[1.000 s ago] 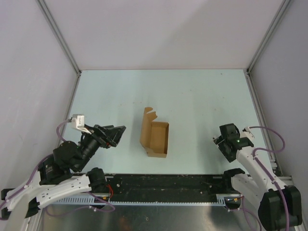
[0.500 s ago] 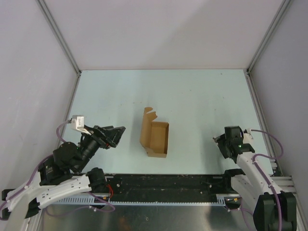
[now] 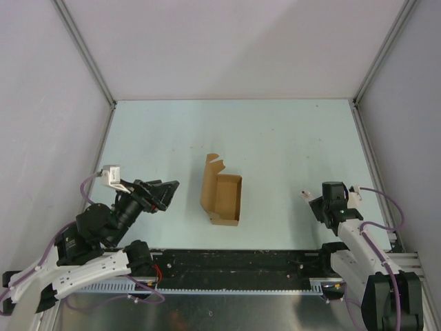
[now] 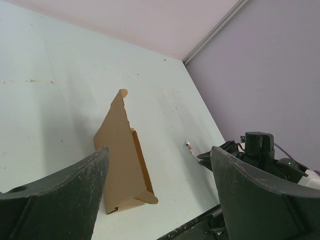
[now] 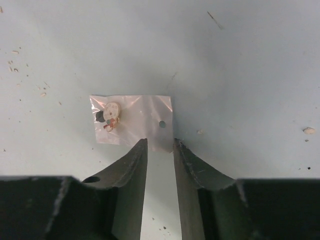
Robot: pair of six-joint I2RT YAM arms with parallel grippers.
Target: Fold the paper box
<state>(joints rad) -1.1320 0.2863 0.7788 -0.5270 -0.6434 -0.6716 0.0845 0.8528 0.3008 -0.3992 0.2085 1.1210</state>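
The paper box [image 3: 222,198] lies near the table's middle, a brown cardboard mailer with its tray formed and its lid flap standing up on the left side. In the left wrist view the paper box [image 4: 120,160] shows from its outer side. My left gripper [image 3: 165,193] hovers to the box's left, open wide [image 4: 159,150] and holding nothing. My right gripper [image 3: 315,201] is low at the right, well away from the box. Its jaws [image 5: 160,142] stand a narrow gap apart, with the near corner of a small clear packet [image 5: 132,120] between their tips.
The packet [image 3: 302,192] holds a tiny round trinket and lies on the pale table [image 3: 275,138] at the right fingertips. Grey walls with metal posts enclose the table. A black rail [image 3: 234,262] runs along the near edge between the arm bases.
My right arm has shifted a little, and its jaws have narrowed a lot. The left arm and the box have not moved.
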